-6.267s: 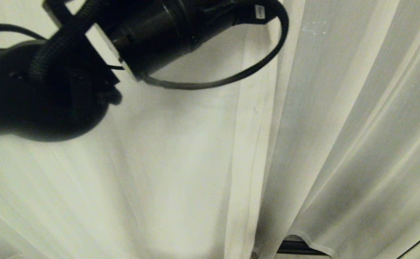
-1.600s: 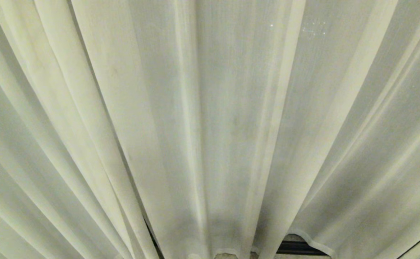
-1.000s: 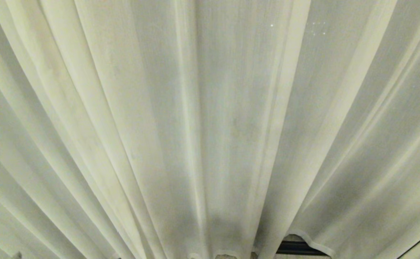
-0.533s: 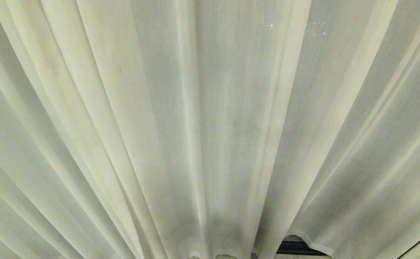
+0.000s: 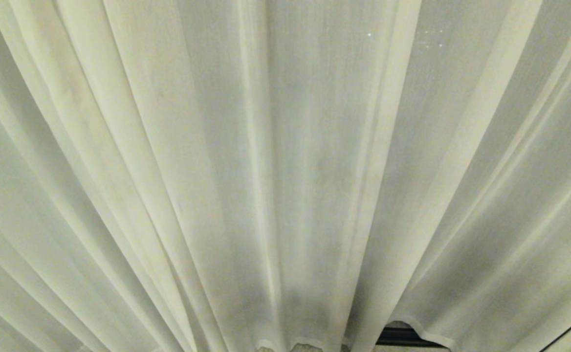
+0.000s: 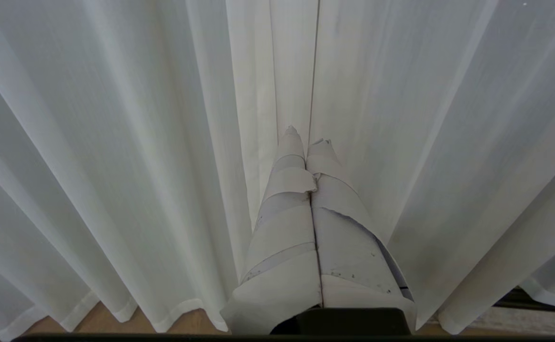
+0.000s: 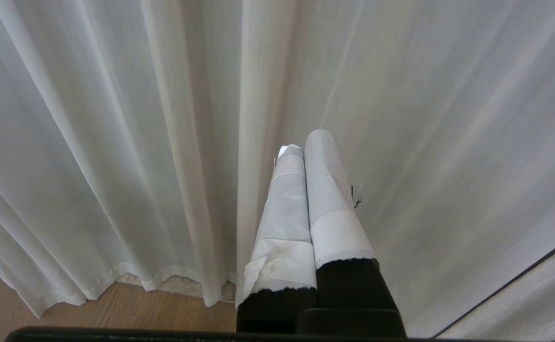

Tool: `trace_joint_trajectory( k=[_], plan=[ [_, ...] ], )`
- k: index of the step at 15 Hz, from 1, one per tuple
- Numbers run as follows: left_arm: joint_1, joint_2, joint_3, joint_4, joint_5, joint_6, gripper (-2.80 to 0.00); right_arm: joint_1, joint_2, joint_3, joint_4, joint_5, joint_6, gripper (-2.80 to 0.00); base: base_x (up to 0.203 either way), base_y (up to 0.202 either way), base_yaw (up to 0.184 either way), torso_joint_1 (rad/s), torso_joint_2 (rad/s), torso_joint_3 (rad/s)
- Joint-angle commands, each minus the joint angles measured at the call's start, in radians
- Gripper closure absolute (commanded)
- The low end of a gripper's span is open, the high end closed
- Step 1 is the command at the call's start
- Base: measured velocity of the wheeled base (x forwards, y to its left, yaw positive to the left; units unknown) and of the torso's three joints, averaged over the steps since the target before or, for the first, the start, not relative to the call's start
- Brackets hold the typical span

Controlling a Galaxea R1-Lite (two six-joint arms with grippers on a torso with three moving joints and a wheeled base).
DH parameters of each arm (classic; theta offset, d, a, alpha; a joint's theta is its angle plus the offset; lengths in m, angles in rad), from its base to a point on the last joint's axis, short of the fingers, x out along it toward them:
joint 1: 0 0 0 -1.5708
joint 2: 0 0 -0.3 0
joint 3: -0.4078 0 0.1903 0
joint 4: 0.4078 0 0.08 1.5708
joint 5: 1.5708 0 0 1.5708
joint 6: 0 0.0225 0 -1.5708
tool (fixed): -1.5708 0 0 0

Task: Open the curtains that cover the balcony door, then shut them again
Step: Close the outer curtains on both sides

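Curtains: thin, matt, finely woven cream cloth. Claw fingers: wrapped in matt white tape. Floor: smooth wood.

Left claw and right claw both point forward, their tape-wrapped fingers pressed together, holding nothing.

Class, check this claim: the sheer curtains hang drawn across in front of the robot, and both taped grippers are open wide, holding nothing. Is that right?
Not quite. The curtains do hang drawn across, and nothing is held, but the grippers are shut, not open. The left wrist view shows the left gripper with its taped fingers pressed together, and the right wrist view shows the same for the right gripper.
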Motion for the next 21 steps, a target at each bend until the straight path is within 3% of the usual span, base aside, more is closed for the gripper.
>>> trace_joint_trajectory(
  k=[1,16,21],
  plan=[
    [0.001,-0.003,0.0,0.0,0.0,-0.002,0.0,0.0,0.002,0.0,0.0,0.0,-0.001,0.0,0.0,0.0,0.0,0.0,0.0,0.0],
    [0.0,-0.003,0.0,0.0,0.0,0.003,0.0,0.0,0.002,0.0,0.0,0.0,-0.001,0.0,0.0,0.0,0.0,0.0,0.0,0.0],
    [0.0,-0.003,0.0,0.0,0.0,0.005,0.0,0.0,0.002,0.0,0.0,0.0,-0.001,0.0,0.0,-0.16,-0.003,0.001,0.0,0.004]
  ],
)
